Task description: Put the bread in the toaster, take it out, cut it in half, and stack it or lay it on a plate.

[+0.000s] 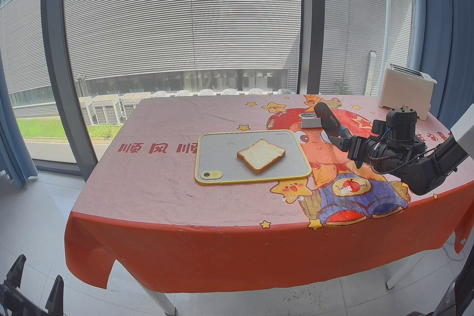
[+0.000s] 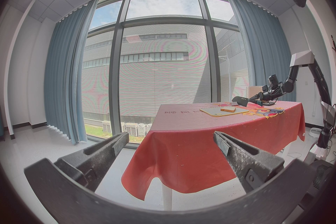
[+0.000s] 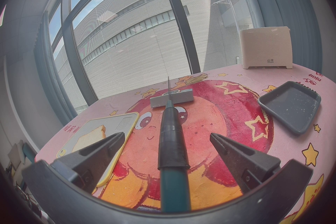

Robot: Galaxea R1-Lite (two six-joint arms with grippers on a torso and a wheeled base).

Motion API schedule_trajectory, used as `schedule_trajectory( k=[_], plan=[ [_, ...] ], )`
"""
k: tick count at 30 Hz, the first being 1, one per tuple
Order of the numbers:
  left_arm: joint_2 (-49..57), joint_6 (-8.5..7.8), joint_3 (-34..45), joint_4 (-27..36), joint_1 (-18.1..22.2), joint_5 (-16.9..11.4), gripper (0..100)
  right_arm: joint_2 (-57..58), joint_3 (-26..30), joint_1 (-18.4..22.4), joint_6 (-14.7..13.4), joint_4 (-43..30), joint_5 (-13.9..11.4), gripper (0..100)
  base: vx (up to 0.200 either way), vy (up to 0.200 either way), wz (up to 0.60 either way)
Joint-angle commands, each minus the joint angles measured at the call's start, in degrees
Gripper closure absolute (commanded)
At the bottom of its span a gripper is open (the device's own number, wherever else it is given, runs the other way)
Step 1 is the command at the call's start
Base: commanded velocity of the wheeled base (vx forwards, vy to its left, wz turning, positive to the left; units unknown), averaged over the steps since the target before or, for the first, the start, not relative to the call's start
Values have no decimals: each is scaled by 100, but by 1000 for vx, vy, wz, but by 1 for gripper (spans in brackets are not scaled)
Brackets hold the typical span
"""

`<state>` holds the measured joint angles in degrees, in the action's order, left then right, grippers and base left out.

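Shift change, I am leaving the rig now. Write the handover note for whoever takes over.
Left gripper: open, holding nothing, low off the table's left side.
Right gripper: open, one finger on each side of the knife handle, not gripping; the blade sits in the grey holder.
Bread: one whole slice, flat on the cutting board.
Toaster at the far right corner, dark plate nearer.
Done: bread on the board; whether it is toasted, cannot tell.
Left: grip knife, halve bread, plate the halves.
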<state>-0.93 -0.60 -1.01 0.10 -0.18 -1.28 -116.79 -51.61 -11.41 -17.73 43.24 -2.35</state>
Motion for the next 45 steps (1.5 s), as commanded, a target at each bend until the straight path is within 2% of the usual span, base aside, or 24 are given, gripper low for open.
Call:
schedule_trajectory(
  k=[1, 35, 45],
  plan=[
    [93, -2, 101, -1, 1, 5, 0, -2, 2, -2, 6, 0, -2, 0, 0, 0, 0],
    [93, -2, 101, -1, 1, 5, 0, 7, -147, 42, -12, -9, -2, 0, 0, 0, 0],
    [93, -2, 101, -1, 1, -4, 0, 7, -217, 78, 32, -79, -72, 0, 0, 0, 0]
  ],
)
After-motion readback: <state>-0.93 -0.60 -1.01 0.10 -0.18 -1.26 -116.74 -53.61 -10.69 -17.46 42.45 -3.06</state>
